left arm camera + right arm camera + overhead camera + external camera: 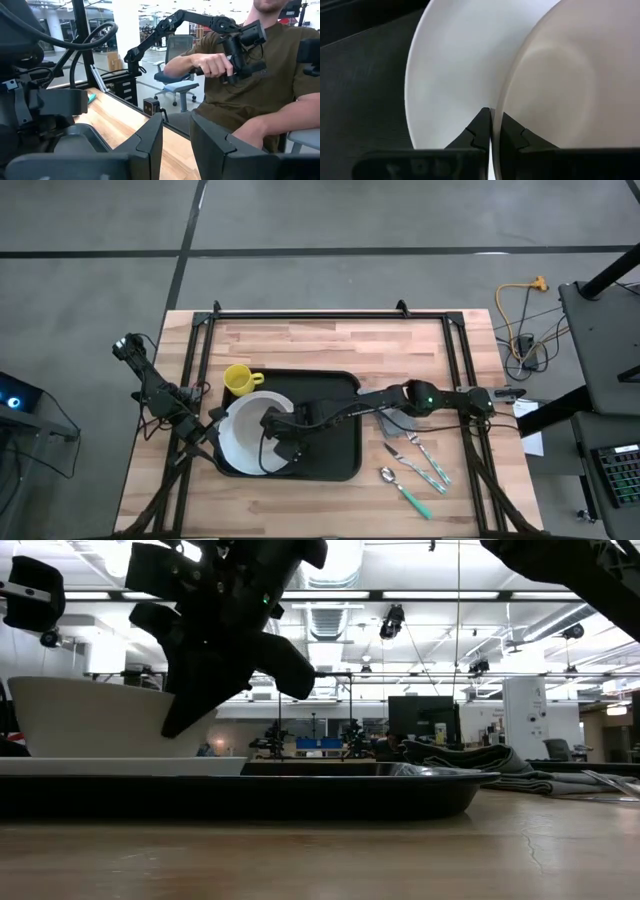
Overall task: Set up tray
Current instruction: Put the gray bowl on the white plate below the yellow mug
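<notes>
The black tray (335,450) lies mid-table, seen edge-on in the low view (300,792). A white plate (240,452) rests flat on the tray's left part. A white bowl (95,715) stands upright on the plate (120,766). My right gripper (272,423) reaches across the tray from the right and is shut on the bowl's rim. My left gripper (176,142) waits open by the table's left edge (200,430), next to the plate, touching nothing. My right gripper (494,125) pinches the bowl's rim (496,107) on its right side, between the two fingers. One finger (515,132) is inside the bowl and the other (479,127) outside, over the plate (450,75). The fingers slant down from above and the right. The bowl's base seems to rest on the plate.
A yellow mug (238,378) stands at the tray's far left corner. A folded grey cloth (397,420) lies right of the tray, with teal-handled cutlery (420,465) nearer. A seated person (250,75) shows beyond the table's edge in the left wrist view. Bare wood lies along the far side.
</notes>
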`<control>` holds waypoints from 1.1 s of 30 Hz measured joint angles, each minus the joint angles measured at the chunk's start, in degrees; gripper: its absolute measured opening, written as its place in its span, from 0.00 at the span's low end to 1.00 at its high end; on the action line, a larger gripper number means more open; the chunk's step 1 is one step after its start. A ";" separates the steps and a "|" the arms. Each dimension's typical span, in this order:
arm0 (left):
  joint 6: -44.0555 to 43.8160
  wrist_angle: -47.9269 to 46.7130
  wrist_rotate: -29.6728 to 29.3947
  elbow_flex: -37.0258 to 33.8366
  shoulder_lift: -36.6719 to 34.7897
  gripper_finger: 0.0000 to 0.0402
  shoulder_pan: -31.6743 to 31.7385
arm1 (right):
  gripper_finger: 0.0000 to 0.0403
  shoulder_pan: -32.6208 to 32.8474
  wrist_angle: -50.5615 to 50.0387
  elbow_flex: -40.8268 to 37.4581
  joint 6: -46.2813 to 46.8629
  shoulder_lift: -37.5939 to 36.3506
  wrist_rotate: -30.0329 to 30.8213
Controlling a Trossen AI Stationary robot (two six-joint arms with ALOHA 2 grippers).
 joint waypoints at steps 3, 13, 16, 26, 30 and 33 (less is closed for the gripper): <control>0.00 0.00 0.00 0.00 -0.02 0.20 0.02 | 0.02 0.14 0.24 0.00 -0.34 0.00 -0.06; 0.00 0.00 0.00 0.00 0.00 0.20 0.01 | 0.02 0.61 1.81 -0.04 -2.50 0.00 -2.80; 0.00 0.00 0.00 0.00 0.00 0.20 0.00 | 0.02 0.68 1.91 -0.04 -2.84 0.00 -2.85; 0.00 0.00 0.00 0.00 0.00 0.20 0.02 | 0.02 0.62 2.79 -0.07 -2.93 0.00 -2.80; 0.00 -0.01 0.00 0.00 0.00 0.20 0.02 | 0.02 0.59 2.79 -0.07 -3.25 0.00 -2.75; 0.00 0.00 0.00 0.00 0.00 0.20 0.00 | 0.02 0.59 2.79 -0.07 -3.35 0.00 -2.77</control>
